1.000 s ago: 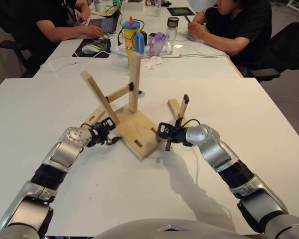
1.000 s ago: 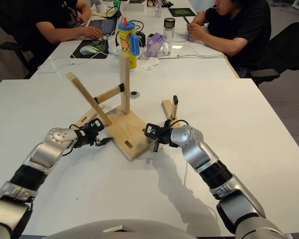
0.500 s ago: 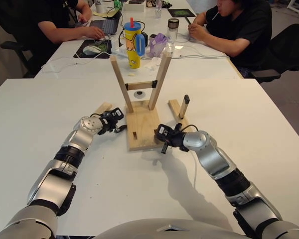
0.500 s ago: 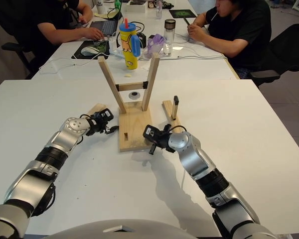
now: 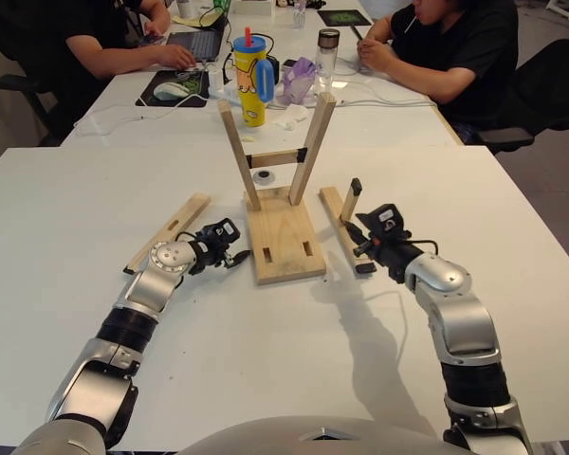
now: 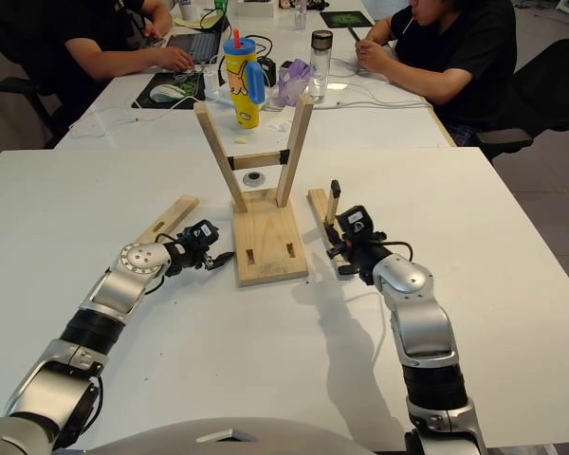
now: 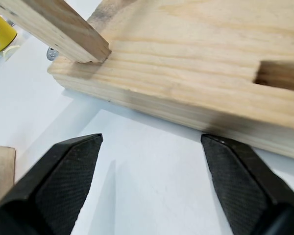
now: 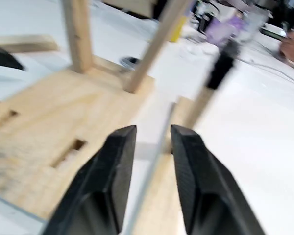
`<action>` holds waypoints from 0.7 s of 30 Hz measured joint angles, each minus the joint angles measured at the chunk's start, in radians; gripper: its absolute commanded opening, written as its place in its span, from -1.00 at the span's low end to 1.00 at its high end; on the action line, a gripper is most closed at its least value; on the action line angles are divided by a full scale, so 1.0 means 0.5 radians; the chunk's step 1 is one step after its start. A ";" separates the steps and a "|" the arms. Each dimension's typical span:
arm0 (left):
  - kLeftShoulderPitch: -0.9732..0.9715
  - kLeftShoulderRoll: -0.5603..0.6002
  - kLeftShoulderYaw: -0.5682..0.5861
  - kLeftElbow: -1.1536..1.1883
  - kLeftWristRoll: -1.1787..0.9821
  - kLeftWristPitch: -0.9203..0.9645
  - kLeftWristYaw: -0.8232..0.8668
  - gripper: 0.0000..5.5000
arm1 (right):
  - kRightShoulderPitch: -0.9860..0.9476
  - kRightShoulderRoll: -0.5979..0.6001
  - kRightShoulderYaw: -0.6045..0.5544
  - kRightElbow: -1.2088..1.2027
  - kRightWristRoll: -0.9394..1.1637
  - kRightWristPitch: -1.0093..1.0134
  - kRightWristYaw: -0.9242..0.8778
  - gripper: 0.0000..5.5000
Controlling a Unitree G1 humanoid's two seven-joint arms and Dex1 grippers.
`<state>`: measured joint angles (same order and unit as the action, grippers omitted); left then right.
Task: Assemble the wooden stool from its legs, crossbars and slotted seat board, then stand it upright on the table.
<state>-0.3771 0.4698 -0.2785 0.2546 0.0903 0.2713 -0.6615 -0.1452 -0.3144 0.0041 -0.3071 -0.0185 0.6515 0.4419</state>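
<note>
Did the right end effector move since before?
Yes. The right end effector went to the robot's right, off the seat board, and is now at the loose leg lying beside it.

Taking the table's far edge as twelve o'clock, the seat board [image 5: 284, 237] lay flat mid-table, its twelve o'clock end walled off by two upright legs [image 5: 239, 156] and a crossbar [image 5: 275, 159]. One loose leg [image 5: 169, 230] lay at ten o'clock, another [image 5: 333, 206] with a short upright stick [image 5: 351, 201] crowded three. The left gripper [image 5: 235, 256], jaws wide, sat in the open strip at nine. From five to seven the table [image 5: 266, 360] lay bare.
</note>
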 measured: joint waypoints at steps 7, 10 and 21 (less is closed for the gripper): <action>0.054 0.015 0.036 -0.073 -0.023 0.047 -0.023 0.36 | -0.075 -0.004 0.016 0.264 0.008 0.069 -0.051 0.11; 0.059 0.014 0.037 -0.080 -0.023 0.051 -0.028 0.36 | -0.127 0.011 0.043 0.379 0.012 0.086 -0.059 0.18; 0.066 0.011 0.039 -0.094 -0.025 0.067 -0.044 0.36 | -0.343 0.069 0.088 0.812 0.048 0.109 -0.082 -0.04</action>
<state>-0.3442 0.4755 -0.2588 0.2076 0.0778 0.3047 -0.6836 -0.3169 -0.2797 0.0482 0.0990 0.0056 0.7058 0.4010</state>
